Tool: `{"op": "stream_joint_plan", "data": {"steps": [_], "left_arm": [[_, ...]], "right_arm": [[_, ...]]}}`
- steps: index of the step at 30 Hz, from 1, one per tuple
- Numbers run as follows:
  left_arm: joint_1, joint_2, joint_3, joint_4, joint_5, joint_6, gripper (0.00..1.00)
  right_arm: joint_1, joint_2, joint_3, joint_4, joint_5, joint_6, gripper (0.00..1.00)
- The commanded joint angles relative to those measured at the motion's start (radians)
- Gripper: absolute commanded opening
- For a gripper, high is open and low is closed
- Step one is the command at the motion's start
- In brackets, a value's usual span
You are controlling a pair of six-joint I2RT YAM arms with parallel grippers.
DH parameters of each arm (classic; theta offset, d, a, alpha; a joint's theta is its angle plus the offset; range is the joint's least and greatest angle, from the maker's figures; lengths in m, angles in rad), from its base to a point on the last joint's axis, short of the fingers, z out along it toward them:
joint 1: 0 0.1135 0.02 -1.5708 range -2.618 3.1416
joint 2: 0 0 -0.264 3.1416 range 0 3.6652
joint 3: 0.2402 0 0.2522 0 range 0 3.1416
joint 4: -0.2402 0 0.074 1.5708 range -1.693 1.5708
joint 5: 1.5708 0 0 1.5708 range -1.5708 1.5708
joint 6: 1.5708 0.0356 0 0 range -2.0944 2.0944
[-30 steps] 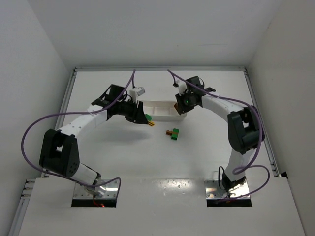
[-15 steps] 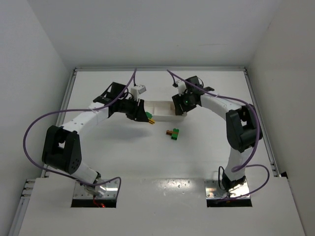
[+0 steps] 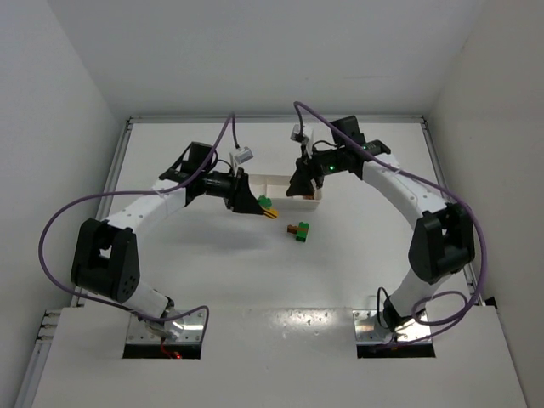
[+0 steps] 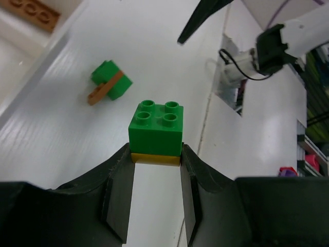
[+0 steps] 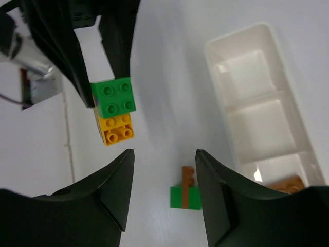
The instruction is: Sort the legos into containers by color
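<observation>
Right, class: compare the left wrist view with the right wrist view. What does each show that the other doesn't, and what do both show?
Only the left wrist view: the lower part of the right arm at the table's edge, and just one corner of the white tray.
Only the right wrist view: the whole tray, three compartments in a row, two of them bare.
Both: the green-on-yellow stack gripped between the left fingers, the green-and-brown pair lying on the table, and a brown brick in the tray's end compartment.
</observation>
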Motion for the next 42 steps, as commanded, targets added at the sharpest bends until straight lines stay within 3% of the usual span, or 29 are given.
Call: {"op": "stream_joint_plan", "data": {"steps": [1,7,10,27,36,42], "left_arm": [[0.007,-0.016,0.011,0.062,0.195,0.057,0.0],[0.007,0.013,0.068,0.062,0.239,0.057,0.0],[0.007,0.013,0.068,0.062,0.239,0.057,0.0],[-0.002,0.042,0.077,0.062,0.221,0.095,0.0],[-0.011,0.091,0.124,0.062,0.221,0.105,0.0],[-0.022,0.124,0.157,0.062,0.23,0.105,0.0]], "right_arm": [[0.011,0.059,0.067,-0.126,-0.214,-0.112,0.54],[0.022,0.22,0.272,-0.431,-0.291,-0.287,0.59],[0.032,0.241,0.337,-0.5,-0.302,-0.313,0.64],[0.042,0.243,0.4,-0.563,-0.332,-0.324,0.73],[0.085,0.298,0.492,-0.623,-0.294,-0.361,0.87],[0.103,0.307,0.492,-0.612,-0.26,-0.327,0.9]]}}
